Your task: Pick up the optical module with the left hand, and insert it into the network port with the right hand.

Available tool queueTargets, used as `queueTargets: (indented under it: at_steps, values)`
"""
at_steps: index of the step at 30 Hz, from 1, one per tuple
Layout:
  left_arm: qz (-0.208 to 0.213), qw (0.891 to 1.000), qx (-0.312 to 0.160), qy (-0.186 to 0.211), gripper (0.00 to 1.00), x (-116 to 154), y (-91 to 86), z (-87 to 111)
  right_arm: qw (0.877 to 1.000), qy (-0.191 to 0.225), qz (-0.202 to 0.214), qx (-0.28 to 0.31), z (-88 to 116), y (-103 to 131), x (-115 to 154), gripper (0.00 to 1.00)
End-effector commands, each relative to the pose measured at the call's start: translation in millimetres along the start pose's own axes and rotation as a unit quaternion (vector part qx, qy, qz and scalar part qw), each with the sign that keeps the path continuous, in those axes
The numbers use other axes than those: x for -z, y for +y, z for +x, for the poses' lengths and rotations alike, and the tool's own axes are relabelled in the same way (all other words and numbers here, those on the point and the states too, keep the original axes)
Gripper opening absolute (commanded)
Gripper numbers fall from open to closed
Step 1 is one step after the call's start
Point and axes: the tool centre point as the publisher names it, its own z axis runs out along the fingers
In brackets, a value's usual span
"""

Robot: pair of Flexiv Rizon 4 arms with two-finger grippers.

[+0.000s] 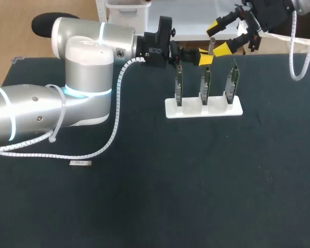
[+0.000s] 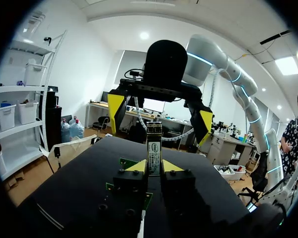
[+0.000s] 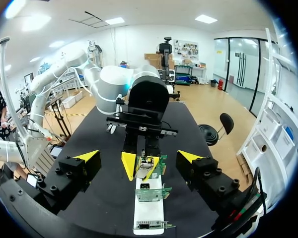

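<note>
Listing left to right: our left gripper, closed on the lower end of the optical module, holds it upright above the rack. Our right gripper stands wide open, fingers either side of the module, not touching. Handover, we judge: close squarely on the free upper end before the left lets go. White rack on the worktop: three green boards upright, one per slot; which carries the network port, we cannot tell.
</note>
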Motion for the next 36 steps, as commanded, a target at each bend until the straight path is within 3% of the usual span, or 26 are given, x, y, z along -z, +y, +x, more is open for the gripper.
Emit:
queueTargets:
  at_steps: [1,2,25,26,27,36]
  values:
    - [-0.001,1.000,0.001,0.001,0.00,-0.5,0.1,-0.5,1.000,0.001,0.008,0.001,0.0,5.1,0.5,0.16]
    - [-0.001,1.000,0.001,0.001,0.00,-0.5,0.1,-0.5,1.000,0.001,0.009,0.001,0.0,5.1,0.6,0.00]
    - [-0.001,1.000,0.001,0.001,0.00,-0.5,0.1,-0.5,1.000,0.003,0.012,0.006,1.0,9.9,0.9,0.00]
    - [-0.001,1.000,0.001,0.001,0.25,-0.5,0.1,-0.5,1.000,0.003,0.012,0.006,1.1,10.3,0.8,0.00]
    - [-0.001,1.000,0.001,0.001,0.98,-0.5,0.1,-0.5,1.000,0.004,0.012,0.006,1.2,10.6,0.7,0.00]
    - [-0.001,1.000,0.001,0.001,1.00,-0.5,0.1,-0.5,1.000,0.002,0.013,0.005,1.9,11.8,1.1,0.00]
